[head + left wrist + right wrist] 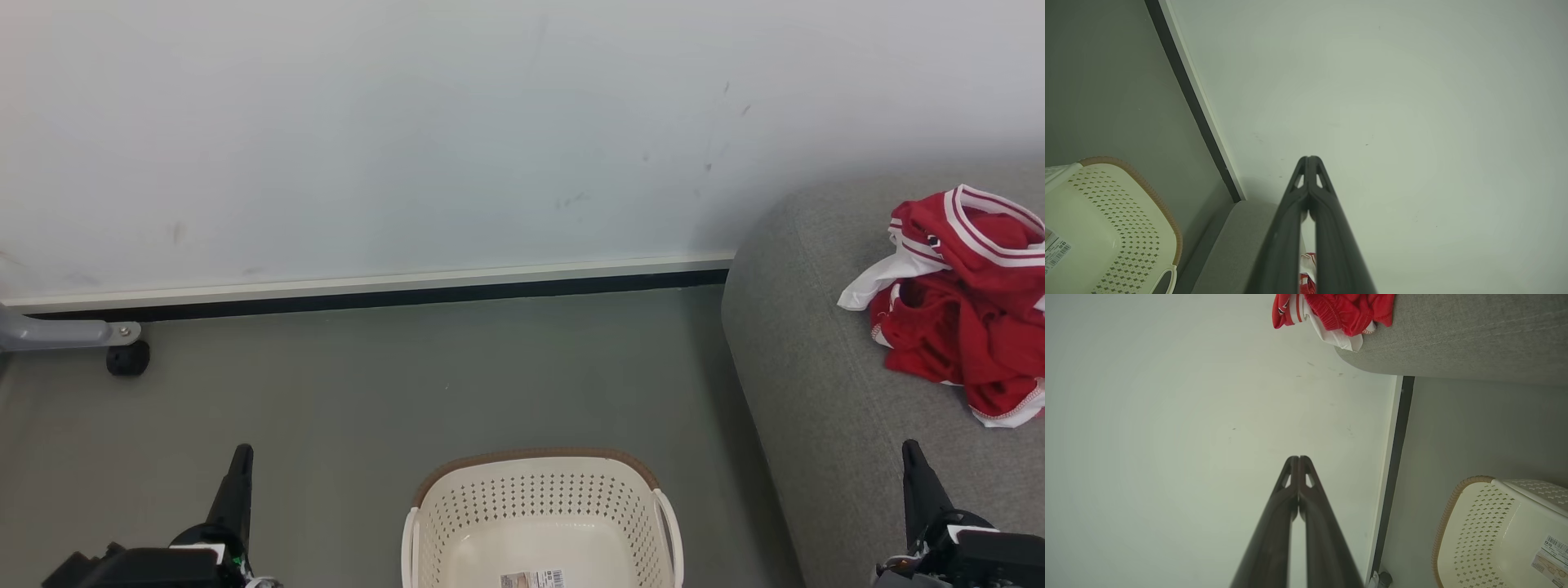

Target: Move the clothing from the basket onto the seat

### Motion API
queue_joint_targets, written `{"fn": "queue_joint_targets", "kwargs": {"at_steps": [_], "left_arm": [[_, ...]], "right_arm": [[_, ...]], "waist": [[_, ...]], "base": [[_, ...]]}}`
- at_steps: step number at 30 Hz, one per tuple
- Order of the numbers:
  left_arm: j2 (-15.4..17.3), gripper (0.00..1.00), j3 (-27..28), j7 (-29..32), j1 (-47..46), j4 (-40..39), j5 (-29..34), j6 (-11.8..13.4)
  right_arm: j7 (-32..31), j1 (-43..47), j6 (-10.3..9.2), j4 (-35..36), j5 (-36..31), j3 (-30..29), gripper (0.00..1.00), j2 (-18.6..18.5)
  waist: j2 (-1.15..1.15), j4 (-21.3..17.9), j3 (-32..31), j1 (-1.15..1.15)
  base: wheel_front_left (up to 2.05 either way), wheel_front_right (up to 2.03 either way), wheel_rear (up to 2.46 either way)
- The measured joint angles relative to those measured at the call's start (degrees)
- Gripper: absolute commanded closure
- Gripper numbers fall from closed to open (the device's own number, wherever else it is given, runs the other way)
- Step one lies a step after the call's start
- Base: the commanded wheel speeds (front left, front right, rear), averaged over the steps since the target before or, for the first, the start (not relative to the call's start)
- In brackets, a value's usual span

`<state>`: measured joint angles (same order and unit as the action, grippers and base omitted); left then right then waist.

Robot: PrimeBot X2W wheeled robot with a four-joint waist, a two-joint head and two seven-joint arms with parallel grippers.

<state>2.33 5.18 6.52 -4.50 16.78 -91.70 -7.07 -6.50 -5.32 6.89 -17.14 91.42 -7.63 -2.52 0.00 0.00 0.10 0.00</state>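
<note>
Both grippers are clenched tight and carry nothing: the left gripper (242,454) hangs above the floor (367,384), the right gripper (913,453) above the front of the seat (816,392). The clothing (967,327) lies in a crumpled red-and-white heap on the seat, well apart from the basket (531,454). The basket stands on the floor between the two grippers, just beside the seat's edge. What shows of its inside holds no garment, just a label (532,579); its near part is cut off. The transfer looks not yet begun. The next move calls for grasping the heap on the seat; that needs opened fingers reaching down.
</note>
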Motion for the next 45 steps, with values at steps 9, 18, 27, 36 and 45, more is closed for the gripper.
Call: {"fn": "queue_joint_targets", "kwargs": {"at_steps": [9,18,27,36,45], "left_arm": [[0.0,1.0,-0.01,0.0,0.0,0.02,0.0,0.0],[0.0,1.0,-0.01,0.0,0.0,0.07,0.0,0.0],[0.0,1.0,-0.01,0.0,0.0,0.12,0.0,0.0],[0.0,1.0,-0.01,0.0,0.0,0.14,0.0,0.0],[0.0,1.0,-0.01,0.0,0.0,0.15,0.0,0.0]], "right_arm": [[0.0,0.0,0.0,0.0,0.0,0.01,1.0,0.01],[0.0,0.0,0.0,0.0,0.0,0.01,1.0,0.01],[0.0,0.0,0.0,0.0,0.0,0.01,1.0,0.01],[0.0,0.0,0.0,0.0,0.0,0.01,1.0,0.01],[0.0,0.0,0.0,0.01,0.0,0.01,1.0,0.01]], "waist": [[0.0,0.0,0.0,0.0],[0.0,0.0,0.0,0.0],[0.0,0.0,0.0,0.0],[0.0,0.0,0.0,0.0],[0.0,0.0,0.0,0.0]], "base": [[0.0,0.0,0.0],[0.0,0.0,0.0],[0.0,0.0,0.0],[0.0,0.0,0.0],[0.0,0.0,0.0]]}}
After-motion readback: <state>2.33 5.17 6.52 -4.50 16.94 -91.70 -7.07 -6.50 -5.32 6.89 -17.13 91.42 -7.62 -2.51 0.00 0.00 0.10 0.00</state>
